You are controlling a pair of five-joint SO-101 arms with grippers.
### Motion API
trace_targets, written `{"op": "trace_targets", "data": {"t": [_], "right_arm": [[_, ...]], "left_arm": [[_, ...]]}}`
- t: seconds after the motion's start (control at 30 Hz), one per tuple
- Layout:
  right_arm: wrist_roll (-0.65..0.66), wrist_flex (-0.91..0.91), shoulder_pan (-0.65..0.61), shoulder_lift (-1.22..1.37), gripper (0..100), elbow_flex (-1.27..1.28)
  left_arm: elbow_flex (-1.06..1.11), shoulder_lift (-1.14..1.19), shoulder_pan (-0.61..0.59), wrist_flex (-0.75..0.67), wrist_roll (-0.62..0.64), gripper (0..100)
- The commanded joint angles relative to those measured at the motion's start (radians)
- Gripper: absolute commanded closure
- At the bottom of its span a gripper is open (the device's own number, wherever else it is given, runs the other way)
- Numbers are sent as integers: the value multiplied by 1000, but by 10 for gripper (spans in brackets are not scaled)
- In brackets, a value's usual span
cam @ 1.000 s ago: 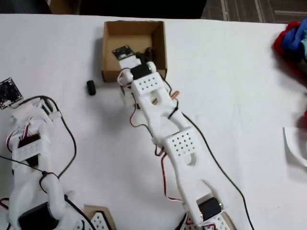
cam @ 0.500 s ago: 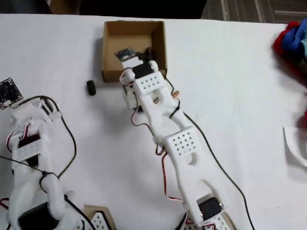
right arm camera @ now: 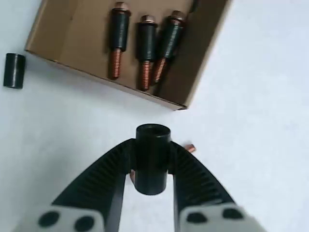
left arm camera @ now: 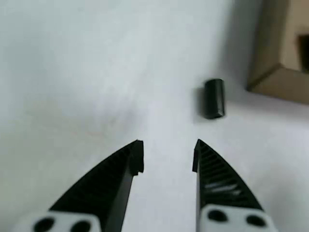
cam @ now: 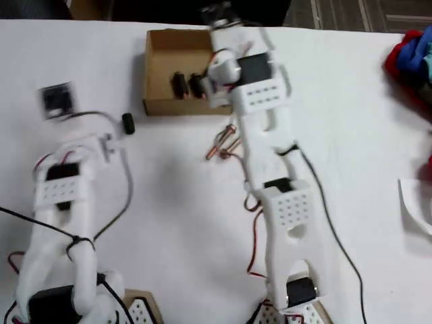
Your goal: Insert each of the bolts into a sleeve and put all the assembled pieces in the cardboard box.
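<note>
Toward the desk's left side, the left end effector point(left arm camera: 166, 154) hangs spread and empty over the desk point(cam: 162, 202). A loose sleeve point(left arm camera: 214, 98) lies just ahead of it, beside the cardboard box point(cam: 185, 106). Three assembled pieces point(right arm camera: 145, 43) lie inside the box. Off its near right corner rest what look like two bare bolts point(cam: 221, 143). The right end effector point(right arm camera: 152, 145) pinches a second sleeve point(right arm camera: 152, 166), open bore showing. That bore should line up squarely with a bolt's shank, so the bolt enters without jamming.

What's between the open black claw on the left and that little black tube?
Bare white table, seen in the left wrist view, separates the left gripper from the short black cylindrical sleeve.
</note>
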Motion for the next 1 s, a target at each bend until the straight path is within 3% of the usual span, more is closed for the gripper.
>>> {"op": "trace_targets", "data": {"t": [0.0, 0.17, 0.3, 0.5, 0.63, 0.77, 0.97], "right_arm": [[11, 22, 94, -203, 978, 81], [9, 21, 142, -510, 978, 410], [5, -77, 154, -814, 978, 770], [9, -475, 314, -1213, 978, 1522], [3, -785, 424, -1334, 978, 1949], [-46, -963, 476, -1336, 978, 2148], [-84, -1036, 478, -1336, 978, 2211]], "left_arm": [[-131, 0, 138, 157, -29, 812], [-328, 32, 293, 373, -32, 812], [-555, 229, 402, 516, -32, 812], [-1047, 631, 508, 813, -32, 810], [-1362, 864, 551, 996, -31, 810], [-1627, 1071, 589, 1091, -28, 811], [-1954, 1321, 637, 1180, -31, 810]]}}
